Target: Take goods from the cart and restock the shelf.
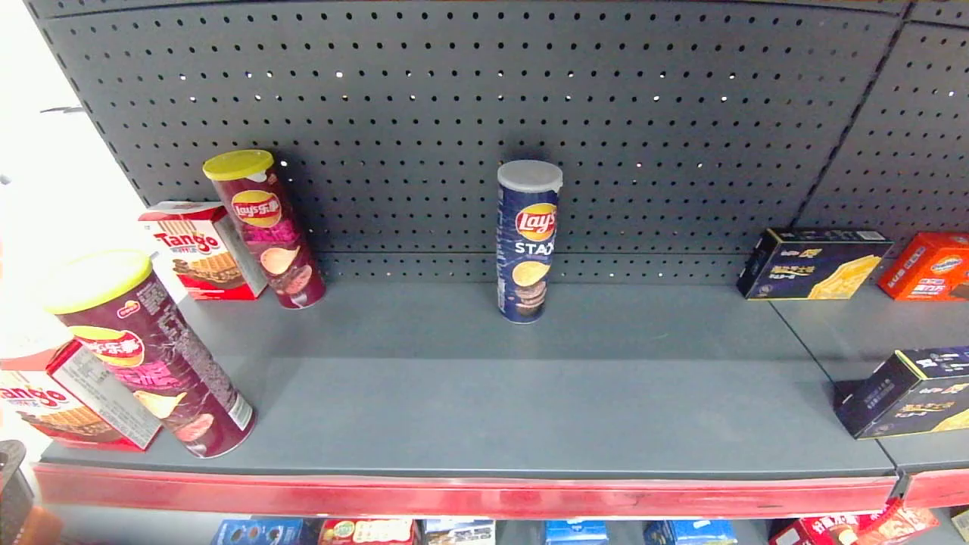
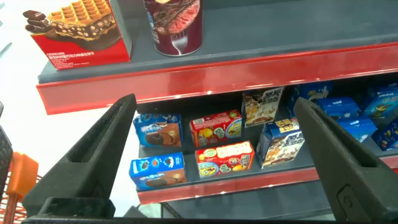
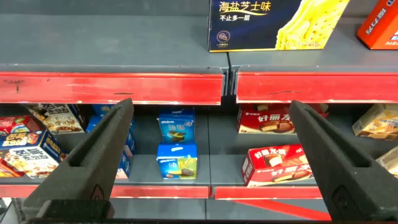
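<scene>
Two wide-open, empty: left end effector (image 2: 214,102) and right end effector (image 3: 211,104) facing shelf (image 1: 530,393) front edge (blue can (image 1: 528,242) stands near back edge).

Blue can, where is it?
In the head view, the blue can stands upright mid-shelf by the pegboard, between the rear maroon can and black box.

On the shelf (image 1: 484,409), the centre can (image 1: 528,242) stands at the rear, well apart from the rest. At the rear left, the rear can (image 1: 265,227) stands just right of a wafer box (image 1: 198,250). At the front left, the front can (image 1: 147,352) stands just right of a 2nd wafer box (image 1: 68,405). At the right, a rear box (image 1: 814,263) lies behind a front box (image 1: 905,390).
</scene>
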